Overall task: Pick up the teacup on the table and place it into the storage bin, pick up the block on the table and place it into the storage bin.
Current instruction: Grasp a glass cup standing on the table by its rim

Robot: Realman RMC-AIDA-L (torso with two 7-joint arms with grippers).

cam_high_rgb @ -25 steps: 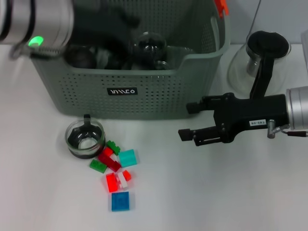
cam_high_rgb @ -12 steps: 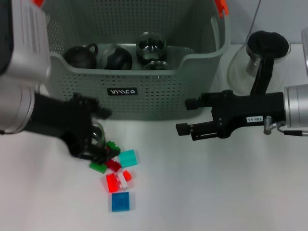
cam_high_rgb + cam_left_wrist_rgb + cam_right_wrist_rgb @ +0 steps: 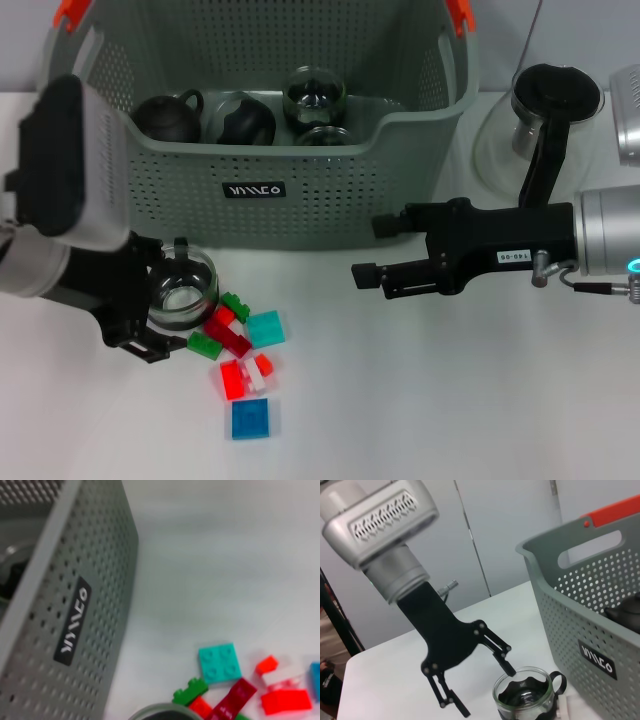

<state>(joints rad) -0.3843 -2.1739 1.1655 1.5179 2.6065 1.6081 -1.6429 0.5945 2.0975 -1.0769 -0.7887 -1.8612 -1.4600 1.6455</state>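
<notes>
Matt perforated plastic storage bin; clear glossy glass teacup; smooth matt white table

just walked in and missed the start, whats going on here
The robot is packing tabletop items into the storage bin, which already holds dark teapots and glass cups. Its left gripper is open and down at the table, one finger by the rim of the glass teacup in front of the bin, not gripping it. A cluster of coloured blocks lies beside the cup. The right gripper hovers above the table to the right, holding nothing.
</notes>
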